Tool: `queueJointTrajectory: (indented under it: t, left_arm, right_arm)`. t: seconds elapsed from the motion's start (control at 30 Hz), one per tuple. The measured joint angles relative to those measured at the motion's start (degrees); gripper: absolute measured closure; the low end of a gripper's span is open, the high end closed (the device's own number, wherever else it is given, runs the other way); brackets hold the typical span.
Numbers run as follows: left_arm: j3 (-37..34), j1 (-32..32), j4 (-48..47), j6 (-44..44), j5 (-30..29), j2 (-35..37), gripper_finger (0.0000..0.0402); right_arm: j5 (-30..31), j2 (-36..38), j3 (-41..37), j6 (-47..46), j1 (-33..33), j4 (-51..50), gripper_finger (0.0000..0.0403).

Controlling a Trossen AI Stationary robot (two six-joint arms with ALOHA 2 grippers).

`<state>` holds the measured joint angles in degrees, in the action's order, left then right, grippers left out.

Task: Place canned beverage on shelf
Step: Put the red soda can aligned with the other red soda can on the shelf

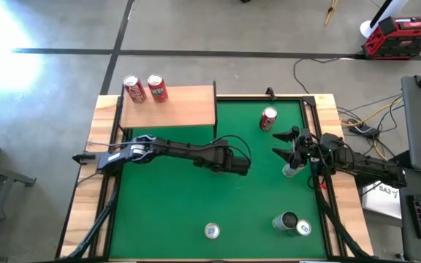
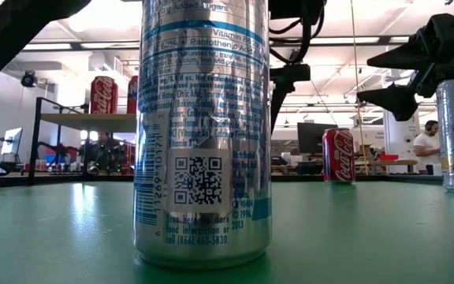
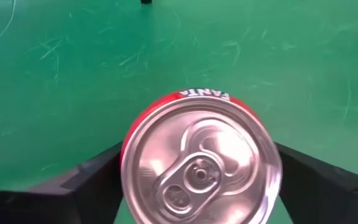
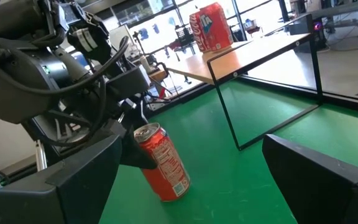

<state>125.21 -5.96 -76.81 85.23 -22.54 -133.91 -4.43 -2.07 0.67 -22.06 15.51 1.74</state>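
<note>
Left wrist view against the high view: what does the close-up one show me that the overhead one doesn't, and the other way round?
Only the left wrist view: a red Fanta can seen lid-on, pull tab and all, between the left gripper and its dark fingers. Only the high view: the shelf carrying two red cans, the right gripper open beside a silver can, and other cans on the green mat. From above, the left arm hides the Fanta can. Both: the green mat and the left gripper.

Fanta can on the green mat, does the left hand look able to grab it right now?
Probably yes: the left hand sits over the Fanta can, fingers on either side, nothing between.
</note>
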Motion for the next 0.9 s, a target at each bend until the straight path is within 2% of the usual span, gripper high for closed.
queueJointTrajectory:
  t: [0.13,0.33,0.47,0.53,0.73,0.9]
  left_arm:
    - [-0.09,0.00,0.02,0.11,-0.09,0.00,0.0118]
    - [1.34,0.00,-3.04,0.36,0.60,0.00,0.0120]
    - [7.92,-0.02,-12.53,1.24,0.13,0.08,0.0120]
    - [9.80,-0.09,-13.46,1.04,-1.55,1.03,0.0120]
    - [4.58,0.23,-12.92,-0.17,-4.18,10.14,0.0120]
    - [-5.35,1.09,-13.14,-0.17,-7.16,19.24,0.0120]
  right_arm:
    - [0.00,0.00,-0.01,0.00,0.00,0.00,0.0021]
    - [0.01,0.00,-0.01,0.00,0.00,0.01,0.0021]
    - [0.01,0.00,-0.02,0.00,0.00,0.00,0.0021]
    - [0.00,0.00,-0.02,0.00,0.00,0.02,0.0021]
    - [0.02,0.05,0.00,-0.01,0.00,0.04,0.0021]
    - [0.02,0.00,0.00,0.00,0.00,-0.02,0.0021]
